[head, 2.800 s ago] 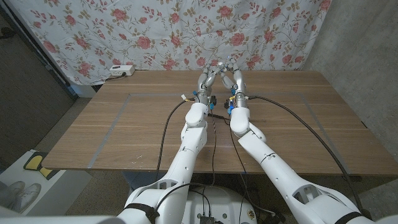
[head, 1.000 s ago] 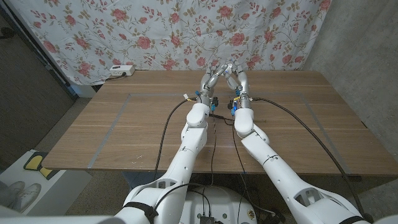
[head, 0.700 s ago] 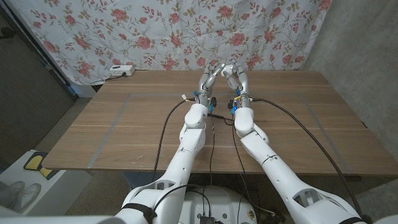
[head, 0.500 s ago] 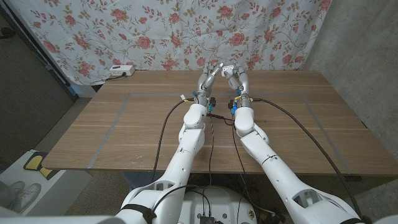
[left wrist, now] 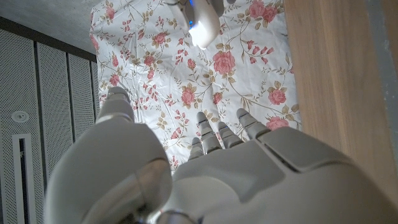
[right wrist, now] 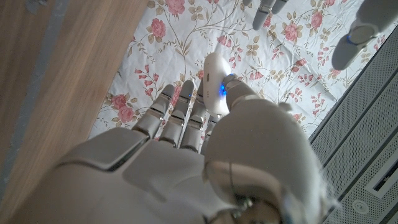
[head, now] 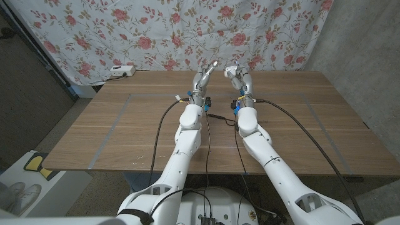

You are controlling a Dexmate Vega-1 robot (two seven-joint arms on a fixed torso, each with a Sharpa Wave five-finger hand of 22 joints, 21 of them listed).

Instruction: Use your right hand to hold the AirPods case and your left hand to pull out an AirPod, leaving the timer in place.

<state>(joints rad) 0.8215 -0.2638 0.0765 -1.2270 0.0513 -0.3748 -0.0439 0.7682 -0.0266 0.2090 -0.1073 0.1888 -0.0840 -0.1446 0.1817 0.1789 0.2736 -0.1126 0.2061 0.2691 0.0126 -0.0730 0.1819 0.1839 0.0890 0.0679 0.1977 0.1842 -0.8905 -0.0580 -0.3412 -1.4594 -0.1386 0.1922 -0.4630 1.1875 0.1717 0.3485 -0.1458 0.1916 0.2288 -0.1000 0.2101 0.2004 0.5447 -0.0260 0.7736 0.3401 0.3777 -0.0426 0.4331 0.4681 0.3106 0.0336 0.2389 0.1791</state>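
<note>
My right hand [head: 239, 80] is raised over the table's far middle and grips a small white AirPods case [head: 230, 70]. In the right wrist view the case [right wrist: 214, 82] shows a blue light and sits between that hand's [right wrist: 205, 155] thumb and fingers. I cannot tell whether its lid is up. My left hand [head: 202, 77] is raised a short way to the left of the case, apart from it, with one finger pointing toward it. In the left wrist view the left hand [left wrist: 205, 168] has its thumb and fingers spread with nothing between them, and the case [left wrist: 203, 25] hangs beyond.
A white power strip [head: 122, 70] lies at the table's [head: 125, 131] back left edge. A floral curtain [head: 156, 31] hangs right behind the table. Black cables run along both forearms over the middle of the table.
The left hand has come off the case and swung left, so a gap has opened between the hands. The right hand keeps hold of the case, nearly where it was.
</note>
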